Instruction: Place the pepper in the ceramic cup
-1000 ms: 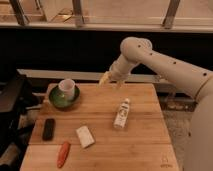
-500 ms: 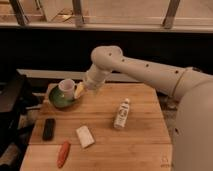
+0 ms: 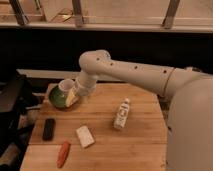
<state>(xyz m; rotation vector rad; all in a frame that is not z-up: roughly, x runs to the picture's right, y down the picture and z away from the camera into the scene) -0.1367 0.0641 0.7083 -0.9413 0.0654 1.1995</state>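
The red-orange pepper (image 3: 63,154) lies on the wooden table (image 3: 135,142) near its front left edge. The white ceramic cup (image 3: 65,88) sits inside the green bowl (image 3: 57,99) at the table's back left. My gripper (image 3: 72,98) hangs from the white arm just right of the bowl and cup, high over the table, well behind the pepper. It holds nothing that I can see.
A black remote (image 3: 48,128) lies at the left, a white rectangular block (image 3: 84,136) beside the pepper, and a white bottle (image 3: 121,113) lies on its side at mid-table. A dark chair (image 3: 12,107) stands at the left. A dark counter runs behind.
The arm has swung left across the table over the past second, and the gripper has come beside the green bowl and cup. The objects have not moved.
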